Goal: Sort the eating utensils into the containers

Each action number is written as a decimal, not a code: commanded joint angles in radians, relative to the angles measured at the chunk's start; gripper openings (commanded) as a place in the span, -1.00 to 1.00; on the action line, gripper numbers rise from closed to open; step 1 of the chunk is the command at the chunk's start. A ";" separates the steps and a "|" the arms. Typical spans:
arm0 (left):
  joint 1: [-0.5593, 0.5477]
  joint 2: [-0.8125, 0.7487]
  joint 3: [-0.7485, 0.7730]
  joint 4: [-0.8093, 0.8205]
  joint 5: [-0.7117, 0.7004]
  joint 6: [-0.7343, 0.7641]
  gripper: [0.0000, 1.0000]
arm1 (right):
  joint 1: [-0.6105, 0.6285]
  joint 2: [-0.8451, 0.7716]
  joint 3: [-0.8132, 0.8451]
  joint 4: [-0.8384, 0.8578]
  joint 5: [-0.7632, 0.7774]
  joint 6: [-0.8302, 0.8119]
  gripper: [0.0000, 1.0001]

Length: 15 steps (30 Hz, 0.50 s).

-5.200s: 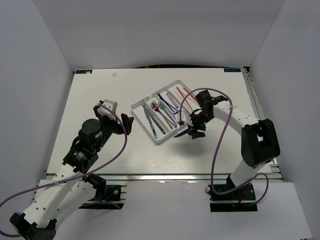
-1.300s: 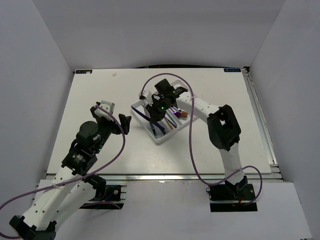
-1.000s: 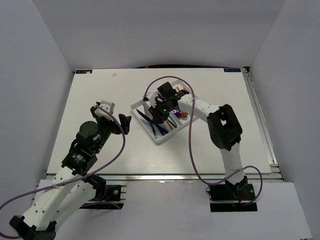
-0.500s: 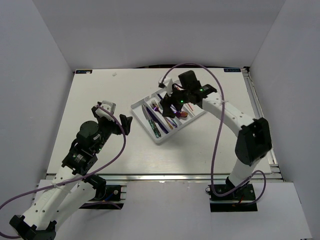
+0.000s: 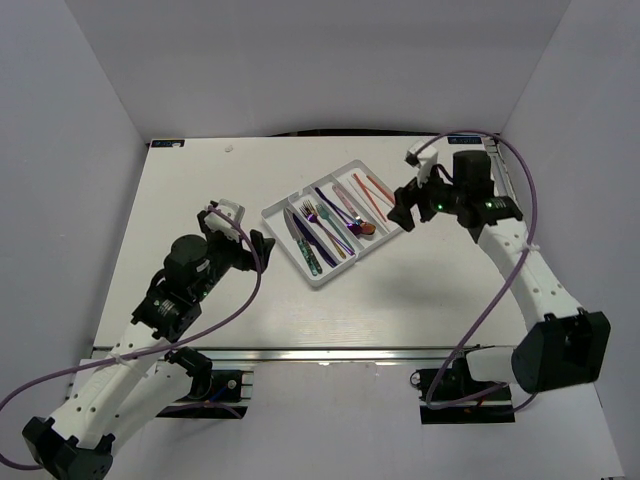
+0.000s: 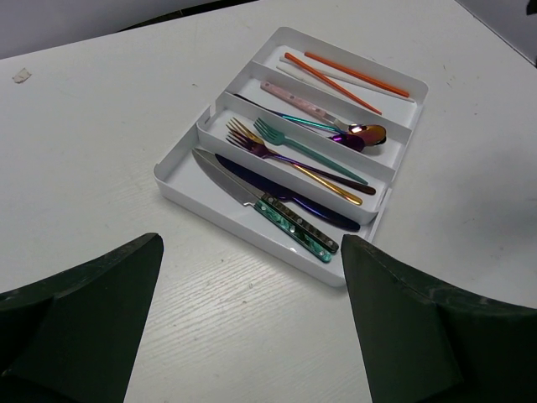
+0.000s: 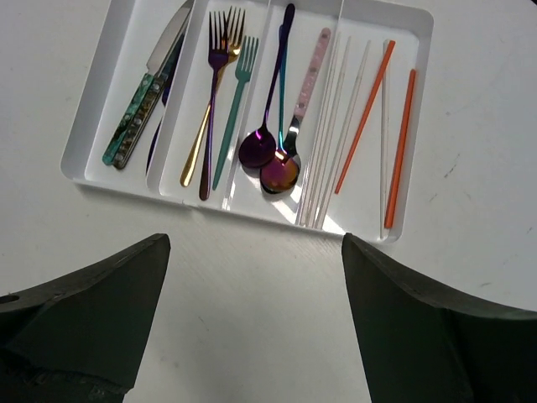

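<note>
The white cutlery tray (image 5: 322,282) lies at the table's middle, angled. Its compartments hold a silver knife with a green handle and a dark blue knife (image 5: 305,240), forks (image 5: 325,222), spoons (image 5: 352,218) and orange chopsticks (image 5: 372,188). The left wrist view shows the tray (image 6: 252,220), knives (image 6: 281,210), forks (image 6: 294,155), spoons (image 6: 357,134) and chopsticks (image 6: 344,75). The right wrist view shows the tray (image 7: 252,211), knives (image 7: 143,101), forks (image 7: 220,75), spoons (image 7: 273,159) and chopsticks (image 7: 365,113). My left gripper (image 5: 257,248) (image 6: 252,336) is open and empty, left of the tray. My right gripper (image 5: 402,212) (image 7: 252,327) is open and empty, right of the tray.
Thin white chopsticks (image 7: 329,143) lie beside the spoons. White walls close the table on three sides. A metal rail (image 5: 515,210) runs along the right edge. Bare white tabletop (image 5: 330,320) surrounds the tray.
My right gripper was low over the tray's knife end, then lifted and swung back to the right of the tray, open and empty. My left arm shifted slightly.
</note>
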<state>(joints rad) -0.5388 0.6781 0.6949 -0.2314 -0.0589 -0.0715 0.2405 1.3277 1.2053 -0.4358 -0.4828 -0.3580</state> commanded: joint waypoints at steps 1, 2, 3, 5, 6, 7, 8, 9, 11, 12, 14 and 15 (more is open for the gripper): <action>0.002 0.001 -0.006 0.018 0.021 -0.005 0.96 | -0.020 -0.117 -0.111 0.106 -0.056 0.014 0.79; 0.002 0.003 -0.008 0.020 0.019 -0.005 0.96 | -0.018 -0.140 -0.140 0.132 -0.051 0.022 0.79; 0.002 0.008 -0.008 0.021 0.018 -0.005 0.96 | -0.020 -0.162 -0.170 0.155 -0.050 0.043 0.79; 0.002 0.009 -0.009 0.021 0.019 -0.005 0.96 | -0.020 -0.215 -0.246 0.225 -0.034 0.079 0.79; 0.002 0.014 -0.011 0.023 0.021 -0.005 0.96 | -0.018 -0.244 -0.268 0.245 -0.022 0.117 0.79; 0.003 0.017 -0.011 0.021 0.022 -0.005 0.96 | -0.021 -0.258 -0.289 0.267 0.013 0.137 0.79; 0.002 0.020 -0.011 0.021 0.027 -0.007 0.96 | -0.020 -0.274 -0.327 0.305 0.035 0.154 0.79; 0.002 0.026 -0.009 0.023 0.033 -0.005 0.96 | -0.020 -0.304 -0.345 0.321 0.079 0.178 0.79; 0.003 0.032 -0.006 0.021 0.045 -0.007 0.96 | -0.021 -0.332 -0.387 0.357 0.105 0.189 0.79; 0.002 0.034 -0.008 0.021 0.048 -0.008 0.96 | -0.024 -0.355 -0.398 0.365 0.116 0.198 0.79; 0.002 0.034 -0.008 0.023 0.057 -0.010 0.96 | -0.029 -0.373 -0.420 0.379 0.119 0.211 0.79; 0.002 0.034 -0.008 0.023 0.057 -0.013 0.96 | -0.033 -0.392 -0.426 0.381 0.119 0.215 0.79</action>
<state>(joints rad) -0.5388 0.7162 0.6945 -0.2306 -0.0315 -0.0742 0.2184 0.9794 0.7925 -0.1581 -0.4015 -0.1902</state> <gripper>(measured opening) 0.982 0.895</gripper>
